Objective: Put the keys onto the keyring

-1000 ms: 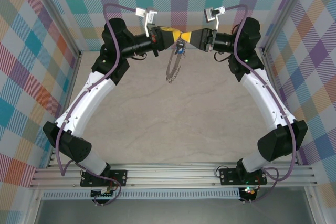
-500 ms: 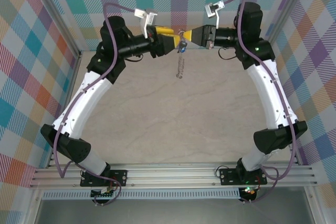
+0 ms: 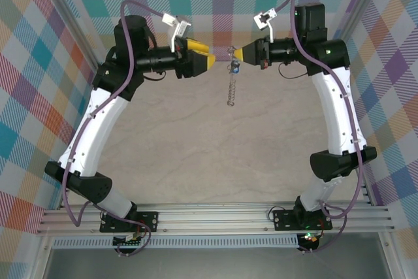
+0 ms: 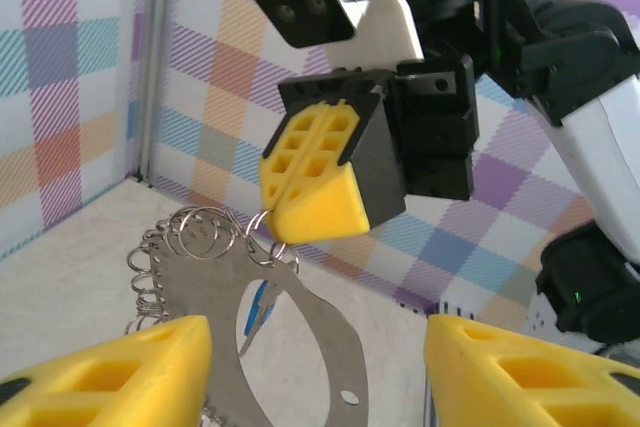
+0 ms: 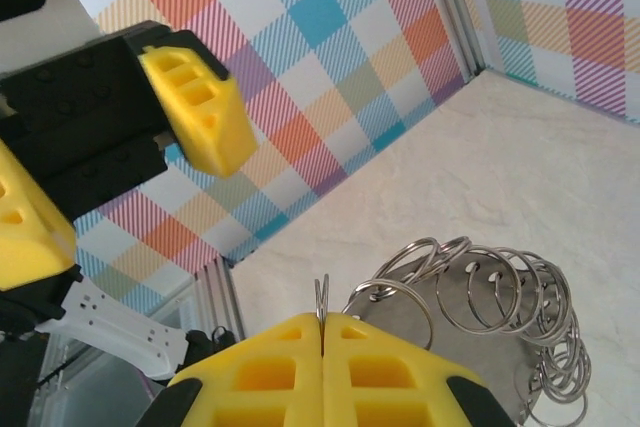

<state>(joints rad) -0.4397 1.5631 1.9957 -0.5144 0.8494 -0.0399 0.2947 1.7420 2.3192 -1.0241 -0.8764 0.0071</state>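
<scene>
Right gripper (image 5: 322, 325) first: its yellow fingers (image 5: 260, 372) are pressed flat together, and one thin wire loop sticks out of the seam at 12 o'clock, so it's clamped on the keyring (image 5: 470, 347) by that loop. From its own camera the rest of the keyring fans out toward 4 o'clock. It's a flat grey band with a bunch of loops (image 5: 505, 292) along the rim.

Left gripper (image 4: 318, 332): fingers (image 4: 110, 367) wide apart, holding nothing. Its camera looks straight through that gap at the right gripper's closed tip. The keyring dangles from that tip toward 6 o'clock, with loops bunched at 9 o'clock. A sliver of blue — the key (image 4: 260, 302) — shows through the hoop, hanging near the top.

The top view adds the layout. The two grippers face each other tip to tip at 12 o'clock of the table (image 3: 222, 155). The left one sits at 9 o'clock of the keyring and apart from it, and the right one at 3 o'clock pinches its top. The keyring is edge-on here — just a thin line hanging toward 6 o'clock, with the key a small blue dot just under the right tip. Whether the bottom end clears the table I can't tell. Plaid walls (image 3: 39, 70) all round.
</scene>
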